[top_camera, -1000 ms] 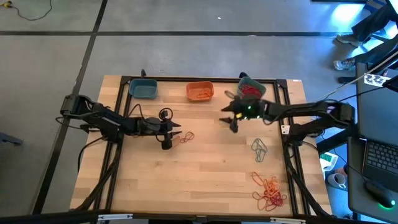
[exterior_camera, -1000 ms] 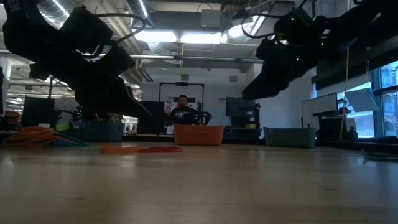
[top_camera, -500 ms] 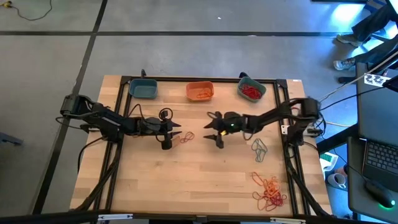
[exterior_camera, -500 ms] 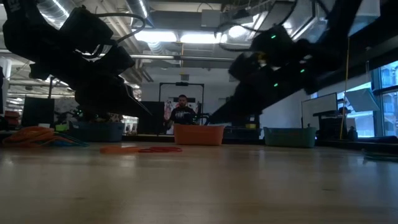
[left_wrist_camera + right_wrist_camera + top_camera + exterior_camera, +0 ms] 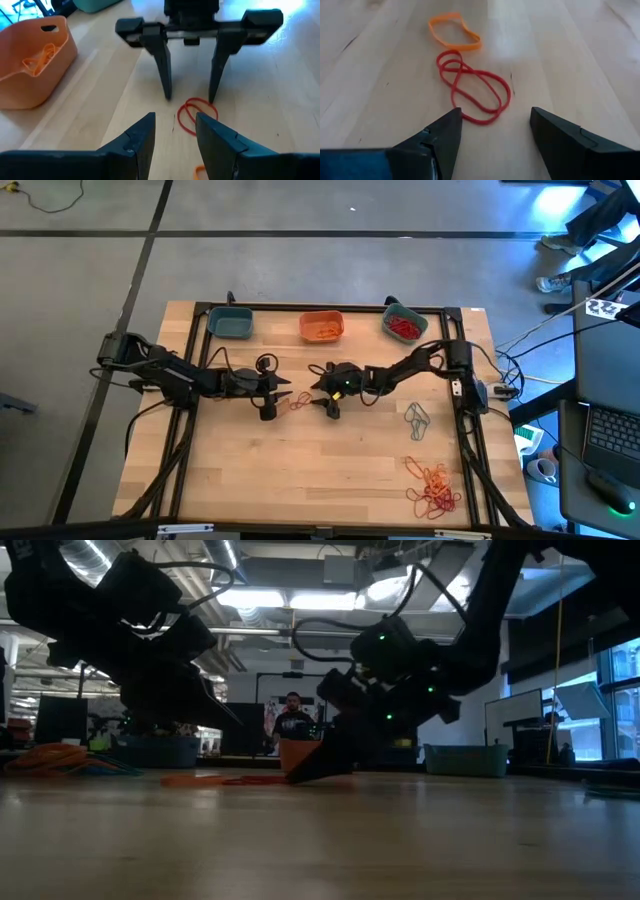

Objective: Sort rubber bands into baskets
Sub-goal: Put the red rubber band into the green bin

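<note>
**Right gripper lined up on red band**

Right gripper (image 5: 330, 402), fingers spread and empty, sits low at table centre. The twisted red rubber band (image 5: 472, 86) lies straight ahead, just beyond the tips, long axis running away from it. A flat orange rubber band (image 5: 455, 31) lies just past that. Left gripper (image 5: 272, 397), also spread, faces from the opposite side, equally near. Likely target: the teal plastic basket with red bands (image 5: 404, 324).

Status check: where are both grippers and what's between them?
Right gripper jaws open, down at the red rubber band. Left gripper jaws open, facing it across the band. Orange rubber band loose beside the red one. Nothing blocking.
</note>
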